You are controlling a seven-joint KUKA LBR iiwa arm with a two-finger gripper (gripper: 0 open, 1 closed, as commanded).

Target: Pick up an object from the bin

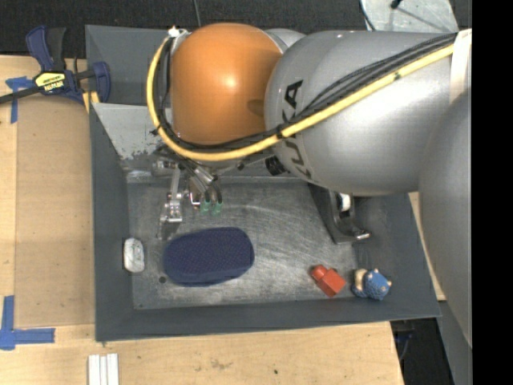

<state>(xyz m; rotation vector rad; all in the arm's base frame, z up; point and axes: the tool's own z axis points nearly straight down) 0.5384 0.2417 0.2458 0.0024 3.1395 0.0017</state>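
Grey bin (112,295) floor, few loose things; end effector (191,203) hangs at the dark blue oval pad's (208,256) far edge, probably because that is the nearest pick; spread or pressed together, I cannot tell.

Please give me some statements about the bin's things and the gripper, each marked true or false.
1. A dark blue oval pad lies in the bin. True.
2. The gripper hangs over the red thing. False: it is just behind the pad's left end.
3. A small grey thing lies left of the pad. True.
4. The red thing lies on the pad. False: it lies apart, right of it, beside a blue and yellow thing.
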